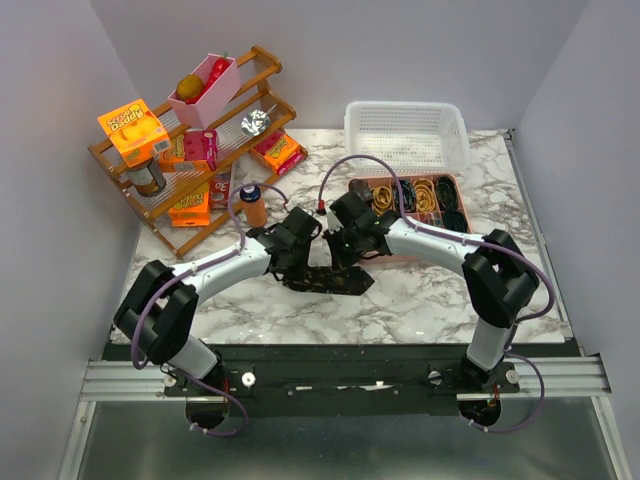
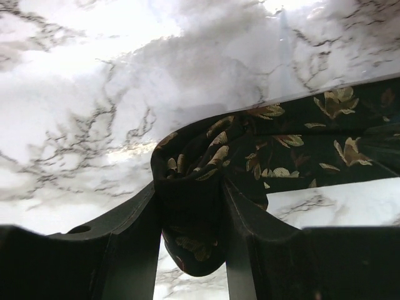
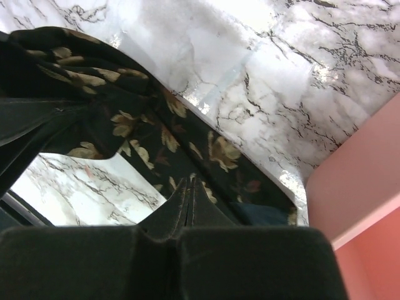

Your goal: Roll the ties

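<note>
Clamping a bunched fold of the tie in the left pincer, part-closed; squeezing the right pincer fully closed, tips at the same tie. Draped across glossy white, grey-veined marble worktop, front centre. Boxed in by plain pale walls.

The left arm and right arm bend inward, wrists nearly meeting. The left hand clamps the tie; the right hand has its 2 fingers pressed together.
</note>
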Action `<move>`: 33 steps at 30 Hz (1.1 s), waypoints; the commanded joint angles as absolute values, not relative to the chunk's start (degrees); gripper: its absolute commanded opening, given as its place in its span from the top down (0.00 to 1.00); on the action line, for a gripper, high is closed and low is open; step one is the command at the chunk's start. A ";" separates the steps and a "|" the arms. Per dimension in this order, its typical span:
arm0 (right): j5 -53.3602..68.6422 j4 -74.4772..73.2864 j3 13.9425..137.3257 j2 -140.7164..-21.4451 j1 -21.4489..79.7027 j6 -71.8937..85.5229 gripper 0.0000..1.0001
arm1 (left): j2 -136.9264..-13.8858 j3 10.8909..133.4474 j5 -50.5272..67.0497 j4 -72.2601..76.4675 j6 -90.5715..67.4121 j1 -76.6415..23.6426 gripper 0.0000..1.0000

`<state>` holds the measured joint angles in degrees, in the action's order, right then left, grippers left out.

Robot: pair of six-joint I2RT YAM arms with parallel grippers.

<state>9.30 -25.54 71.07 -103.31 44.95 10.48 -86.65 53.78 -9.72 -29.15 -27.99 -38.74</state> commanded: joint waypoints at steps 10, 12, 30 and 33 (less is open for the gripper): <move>3.87 -26.90 70.93 -102.93 45.18 12.65 0.99 | -87.80 58.62 -32.86 -49.03 -25.93 -42.54 0.51; 2.90 -26.81 70.75 -101.70 45.09 13.01 0.99 | -88.50 58.80 -35.23 -50.70 -25.75 -42.89 0.51; 8.88 -22.94 64.69 -93.60 35.86 18.81 0.99 | -102.39 66.97 -40.17 -54.41 -29.62 -53.87 0.51; 8.88 -22.76 64.42 -94.04 35.68 18.90 0.99 | -102.22 66.71 -37.46 -52.22 -29.62 -54.67 0.50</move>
